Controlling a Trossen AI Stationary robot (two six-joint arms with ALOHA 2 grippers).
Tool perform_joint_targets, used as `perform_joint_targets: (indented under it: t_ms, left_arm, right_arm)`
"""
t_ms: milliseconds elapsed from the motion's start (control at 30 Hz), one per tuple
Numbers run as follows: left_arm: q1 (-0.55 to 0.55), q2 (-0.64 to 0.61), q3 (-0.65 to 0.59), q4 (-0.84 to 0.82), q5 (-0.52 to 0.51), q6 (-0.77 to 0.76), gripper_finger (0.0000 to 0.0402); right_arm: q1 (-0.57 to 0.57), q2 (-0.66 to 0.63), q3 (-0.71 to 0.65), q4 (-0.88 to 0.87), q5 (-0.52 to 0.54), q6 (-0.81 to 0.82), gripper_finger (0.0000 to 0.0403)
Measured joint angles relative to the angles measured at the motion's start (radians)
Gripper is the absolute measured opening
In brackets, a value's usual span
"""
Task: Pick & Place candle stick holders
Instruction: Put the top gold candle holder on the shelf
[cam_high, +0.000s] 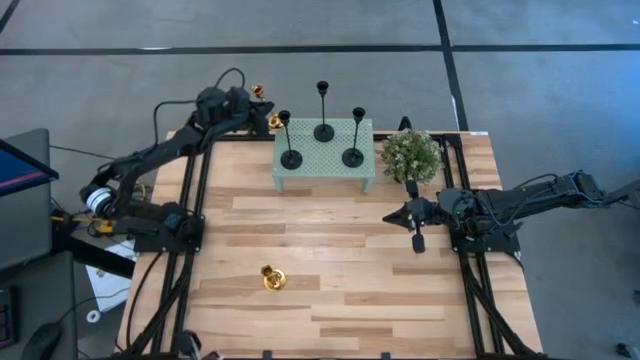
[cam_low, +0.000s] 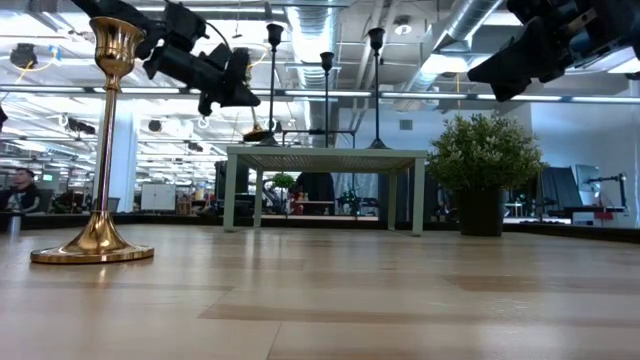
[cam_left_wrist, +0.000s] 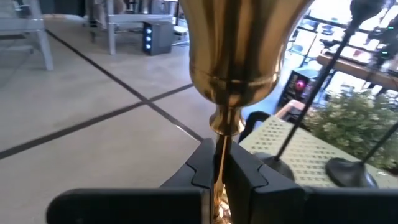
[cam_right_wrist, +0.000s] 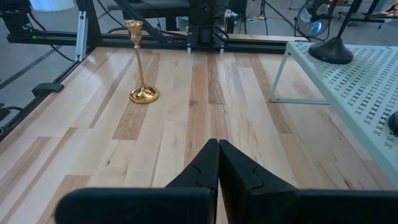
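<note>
A gold candle stick holder (cam_left_wrist: 236, 50) is held in my left gripper (cam_high: 262, 108), in the air just off the far left corner of the mint-green stand (cam_high: 325, 172). Three black candle stick holders (cam_high: 290, 158) (cam_high: 323, 130) (cam_high: 352, 155) stand on their round bases on the stand's top. A second gold candle stick holder (cam_high: 272, 278) stands upright on its base on the table, near the front left. My right gripper (cam_high: 418, 240) hangs shut over the table's right side, holding nothing. My left gripper pinches the gold holder's thin stem (cam_left_wrist: 219, 155) between its two fingers, just below the cup. The fingers reach in level from the table's left side and lie across the stem. The holder is about upright and lifted clear, with its base (cam_low: 258, 134) below the fingers.
A green potted plant (cam_high: 411, 155) stands right of the stand. Bare wooden table (cam_high: 340, 250) lies between the stand and the front edge. Dark frame rails (cam_high: 470, 290) run along the left and right sides.
</note>
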Motion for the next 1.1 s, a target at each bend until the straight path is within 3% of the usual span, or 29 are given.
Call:
perform_joint_targets:
  t_ms: [500,1100]
  left_arm:
    - [-0.017,0.102,0.007,0.068,0.106,0.064,0.0015]
    - [-0.055,0.170,0.007,0.127,0.111,0.214,0.0015]
  right_arm:
    - [0.000,0.000,0.000,0.000,0.000,0.000,0.0000]
    - [0.000,0.000,0.000,0.000,0.000,0.000,0.0000]
